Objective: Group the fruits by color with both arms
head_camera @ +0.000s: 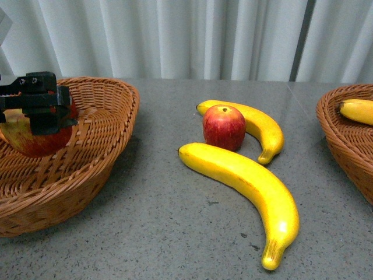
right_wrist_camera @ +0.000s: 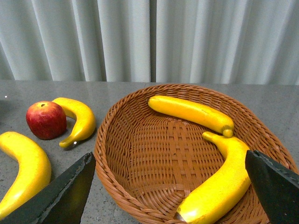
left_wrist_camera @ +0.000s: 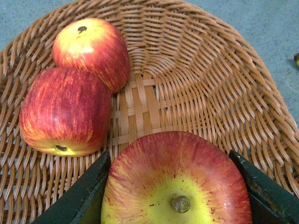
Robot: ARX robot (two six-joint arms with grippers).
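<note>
Left fingers pinch an apple near two more apples that the front view hides; right fingers spread.

Grey speckled tabletop spread across the front view, a woven wicker basket sat at nine o'clock, a second wicker basket stood at three o'clock, cut off by the frame edge, a pale pleated curtain hung at twelve o'clock behind both.
</note>
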